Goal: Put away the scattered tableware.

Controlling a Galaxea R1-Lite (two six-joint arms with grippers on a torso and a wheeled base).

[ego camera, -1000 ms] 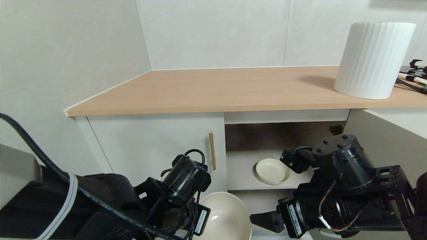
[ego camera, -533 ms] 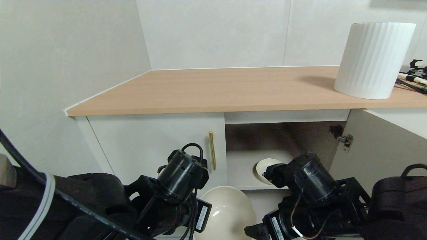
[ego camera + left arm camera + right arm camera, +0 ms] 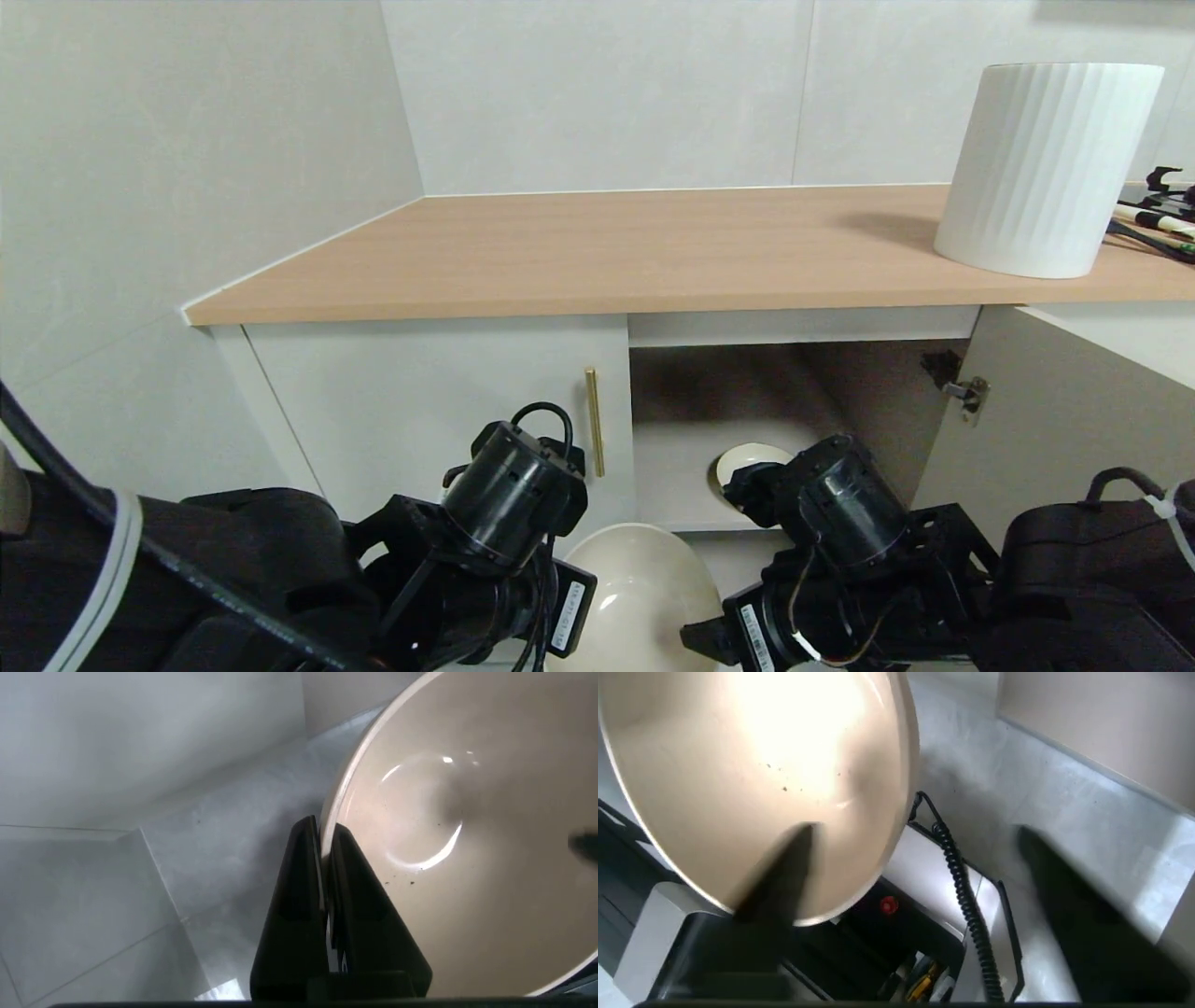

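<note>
Right claw (image 3: 910, 840) drew back from the cabinet (image 3: 747, 383) toward 6 o'clock, closing.
Plate (image 3: 747, 459) lay shelved at 1 o'clock from the bowl (image 3: 448, 840); left claw (image 3: 322, 831) grasped its rim, unstored.

Carrying surface one: a wood-tone countertop (image 3: 579, 252), running from its left corner along the tiled back wall to the right end. One ribbed white cylinder (image 3: 1050, 168) stands upright at the right end, its base close to the front edge. Just beyond it, at the far right end, pens and dark tools (image 3: 1158, 219) lie flat, partly cut off.

Carrying surface two: a pale shelf (image 3: 672, 476) inside the open compartment below the countertop's right half. One cream dish (image 3: 747, 459) lies flat on it, about midway between the shelf's left and right sides. Only the dish's rear part is visible.
</note>
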